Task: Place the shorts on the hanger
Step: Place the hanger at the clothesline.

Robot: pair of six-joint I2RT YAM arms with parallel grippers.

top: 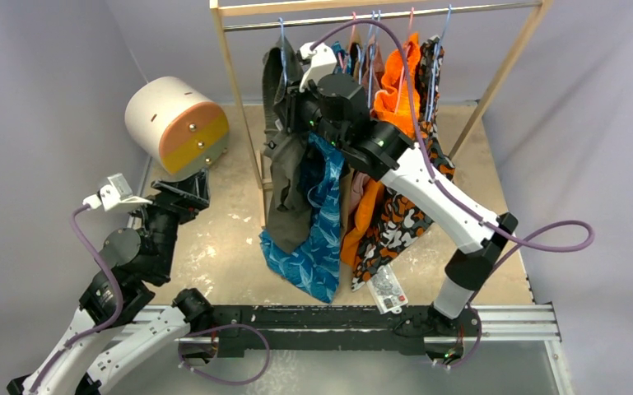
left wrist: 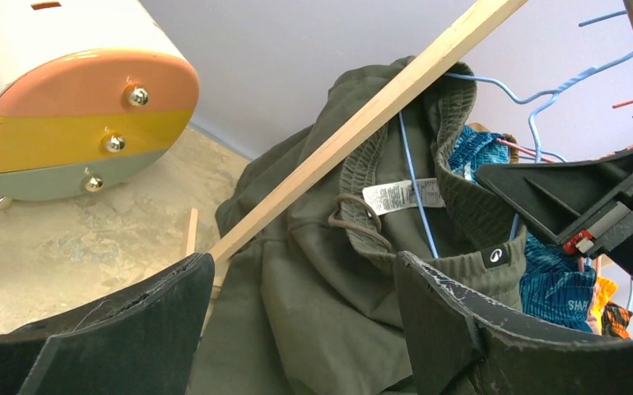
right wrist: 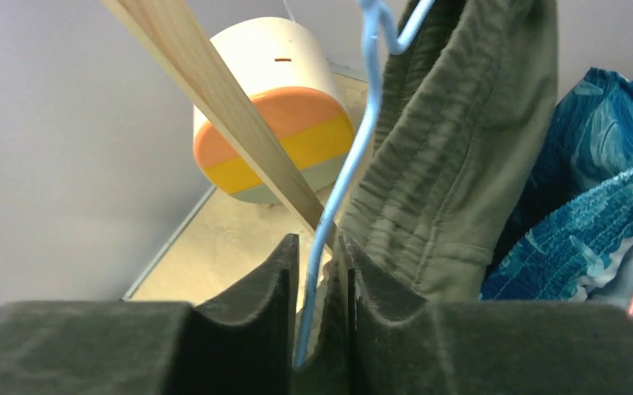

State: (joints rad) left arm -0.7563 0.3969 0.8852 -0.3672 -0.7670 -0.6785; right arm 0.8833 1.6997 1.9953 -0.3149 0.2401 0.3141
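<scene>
The right gripper (right wrist: 317,247) is pinched almost shut on the hanger (right wrist: 352,140) — its blue wire runs down between the two fingers. The shorts (right wrist: 453,148) drape over that hanger just beside the jaws, up at the wooden rack (top: 236,90). The left gripper (left wrist: 302,265) gapes wide, holding nothing.

shorts (left wrist: 313,313) — olive-green | hanger (right wrist: 347,164) — light blue | drum cabinet (top: 183,123): peach, yellow, grey bands
</scene>
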